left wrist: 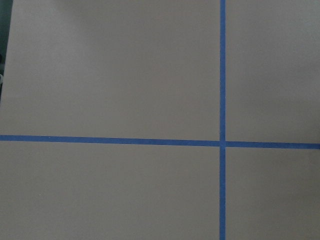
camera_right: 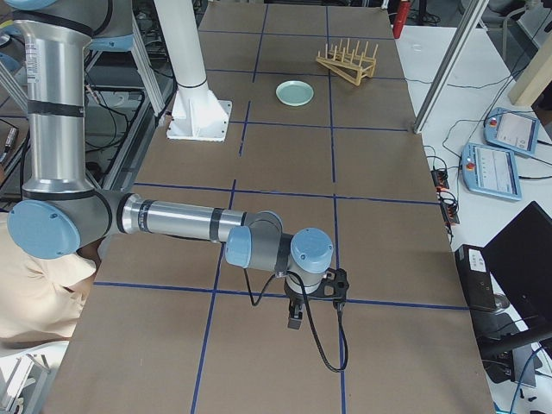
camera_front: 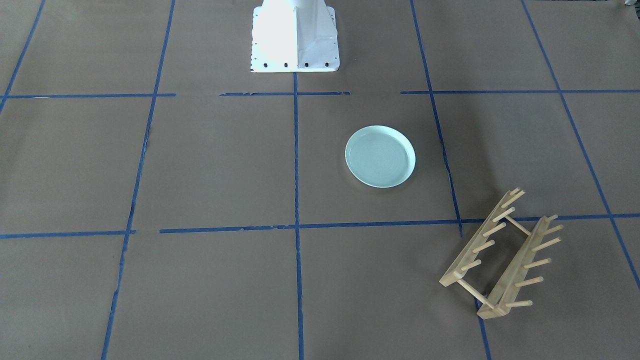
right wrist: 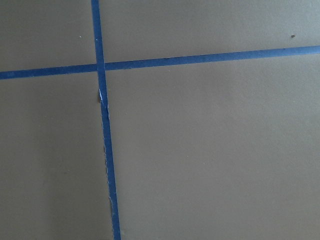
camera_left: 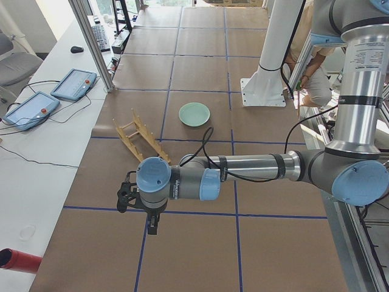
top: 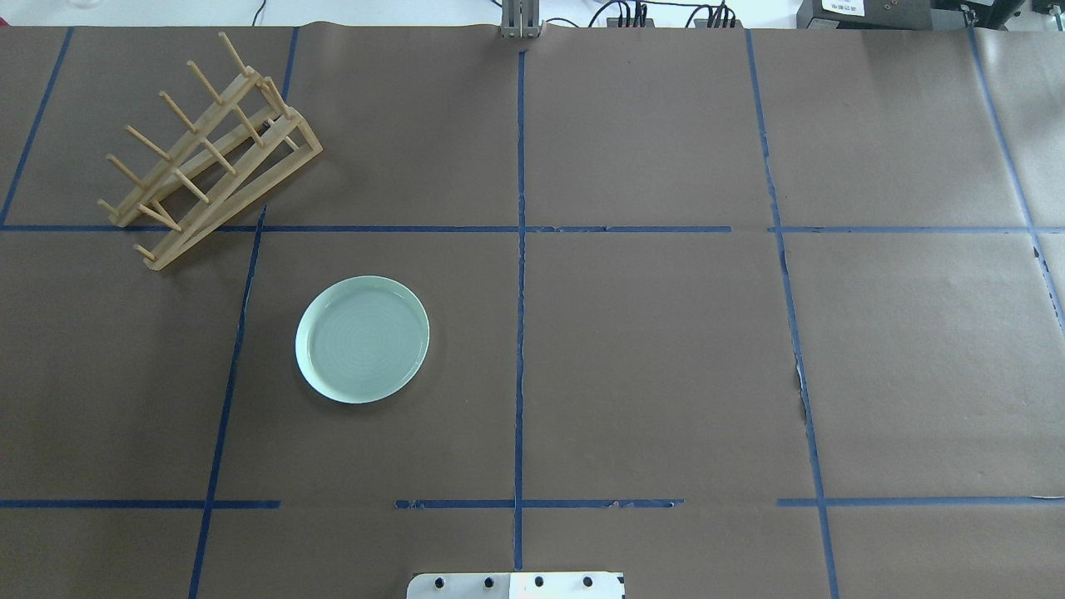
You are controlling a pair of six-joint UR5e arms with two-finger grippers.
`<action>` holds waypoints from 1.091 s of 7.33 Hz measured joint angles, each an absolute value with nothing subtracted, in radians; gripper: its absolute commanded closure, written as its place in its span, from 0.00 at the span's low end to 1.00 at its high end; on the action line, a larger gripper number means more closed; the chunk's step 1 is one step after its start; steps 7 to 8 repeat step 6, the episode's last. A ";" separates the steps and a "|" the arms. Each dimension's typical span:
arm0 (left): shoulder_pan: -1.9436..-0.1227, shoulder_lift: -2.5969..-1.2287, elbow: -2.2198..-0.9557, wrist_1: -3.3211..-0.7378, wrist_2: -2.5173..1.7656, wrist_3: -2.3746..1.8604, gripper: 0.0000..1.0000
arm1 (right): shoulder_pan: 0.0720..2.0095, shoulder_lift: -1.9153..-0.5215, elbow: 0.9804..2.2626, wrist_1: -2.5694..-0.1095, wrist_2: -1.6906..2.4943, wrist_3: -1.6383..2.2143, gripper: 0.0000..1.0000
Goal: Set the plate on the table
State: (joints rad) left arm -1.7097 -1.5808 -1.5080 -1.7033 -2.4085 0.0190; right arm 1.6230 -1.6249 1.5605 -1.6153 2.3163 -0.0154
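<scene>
The pale mint-green plate (camera_front: 380, 156) lies flat on the brown paper-covered table (camera_front: 225, 165), apart from the rack; it also shows in the overhead view (top: 362, 339) and small in both side views (camera_left: 194, 114) (camera_right: 294, 92). My left gripper (camera_left: 152, 228) hangs over the table far from the plate, and shows only in the exterior left view. My right gripper (camera_right: 295, 321) hangs over the other end of the table, and shows only in the exterior right view. I cannot tell whether either is open or shut. Both wrist views show only paper and blue tape.
An empty wooden peg rack (camera_front: 502, 255) (top: 208, 154) stands on the table on my left, beyond the plate. The white robot base (camera_front: 295, 37) sits at the table's near-robot edge. Operator tablets (camera_left: 51, 97) lie on the side bench.
</scene>
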 measured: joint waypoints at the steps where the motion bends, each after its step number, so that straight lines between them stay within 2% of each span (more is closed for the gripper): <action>1: -1.710 -1.566 -1.517 -1.708 -2.412 0.019 0.00 | 1.623 -1.625 1.560 -1.615 2.316 -0.015 0.00; 8: -1.682 -1.546 -1.549 -1.705 -2.360 0.017 0.00 | 1.623 -1.625 1.561 -1.615 2.316 -0.015 0.00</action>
